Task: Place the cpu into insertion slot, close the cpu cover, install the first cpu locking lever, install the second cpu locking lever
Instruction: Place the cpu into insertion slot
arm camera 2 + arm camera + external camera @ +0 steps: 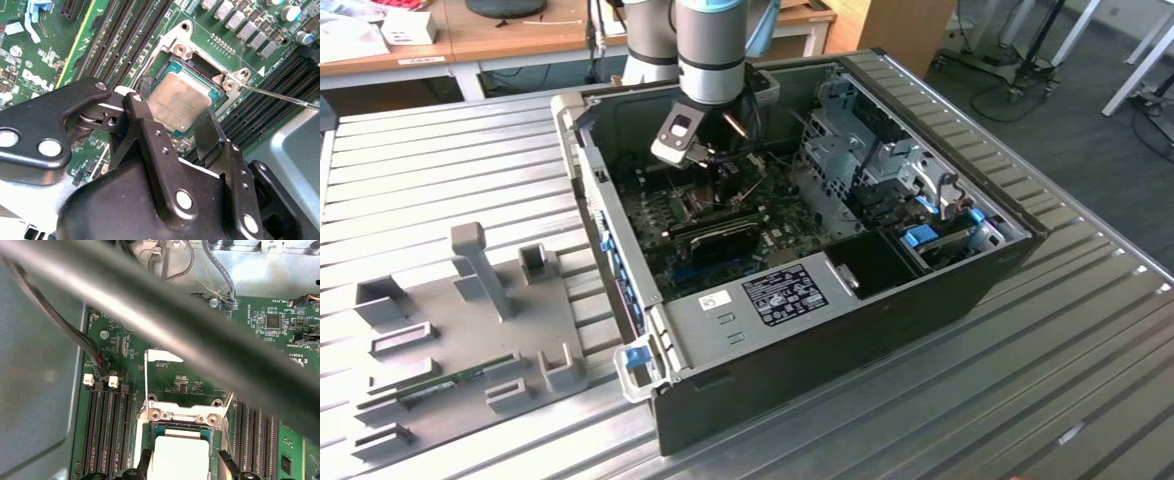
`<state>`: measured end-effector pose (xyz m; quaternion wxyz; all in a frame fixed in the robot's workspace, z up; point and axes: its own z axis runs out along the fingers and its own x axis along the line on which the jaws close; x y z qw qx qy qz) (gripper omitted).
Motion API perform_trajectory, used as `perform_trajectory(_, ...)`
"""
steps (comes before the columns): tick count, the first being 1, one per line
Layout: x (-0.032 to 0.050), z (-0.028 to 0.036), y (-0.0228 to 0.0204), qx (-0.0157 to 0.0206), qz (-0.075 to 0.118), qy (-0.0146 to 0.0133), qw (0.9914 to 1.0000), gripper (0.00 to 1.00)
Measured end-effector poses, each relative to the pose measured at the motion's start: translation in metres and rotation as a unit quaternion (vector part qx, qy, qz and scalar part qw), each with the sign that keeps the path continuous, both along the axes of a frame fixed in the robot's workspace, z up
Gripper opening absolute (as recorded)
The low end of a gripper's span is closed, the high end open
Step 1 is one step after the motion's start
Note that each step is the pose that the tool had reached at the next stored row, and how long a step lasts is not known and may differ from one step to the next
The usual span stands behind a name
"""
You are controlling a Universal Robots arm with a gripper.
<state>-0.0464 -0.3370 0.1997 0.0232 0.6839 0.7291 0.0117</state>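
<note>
The gripper (176,104) is low over the motherboard. Its two black fingers (147,120) are spread and stand one on each side of the chip (182,97). In the first wrist view a narrow gap shows between each fingertip and the chip's edge, so nothing is pinched.

The chip lies face up inside the socket (197,67), with the socket's dark rim visible along two of its sides. A silver metal frame (175,47) with screw heads at its corners rings the socket.

The cover plate (165,356) is not closed. In the first wrist view it stands raised from the bracket at the socket's far edge, and the green board can be seen through its window. A thin metal rod (280,97) runs out from the frame's corner over the neighbouring slots. Whether it is latched cannot be told.

Long black memory slots (130,35) flank the socket on both sides, set in the green circuit board (225,30).

In the exterior view the arm (711,50) reaches down into the open computer case (854,330), which lies on its side on a ribbed metal table (454,170). A grey fixture plate (467,330) carrying upright blocks rests on the table, well apart from the case on the exterior view's left.
</note>
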Motion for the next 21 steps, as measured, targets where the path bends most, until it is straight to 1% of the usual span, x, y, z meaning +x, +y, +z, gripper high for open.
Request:
perform_trajectory(2, 0.0, 0.0, 0.0, 0.0002, -0.004, -0.0001, 0.99999, 0.62)
perform_trajectory(4, 0.0, 0.0, 0.0, 0.0004, -0.017, 0.0, 0.99986, 0.62)
perform_trajectory(6, 0.0, -0.0001, -0.0001, 0.0004, -0.031, 0.0001, 0.99953, 0.62)
perform_trajectory(15, 0.0, -0.0006, 0.0, 0.0001, -0.032, 0.0, 0.99948, 0.62)
perform_trajectory(21, 0.0, -0.0016, 0.0016, -0.0002, -0.032, 0.0, 0.99948, 0.62)
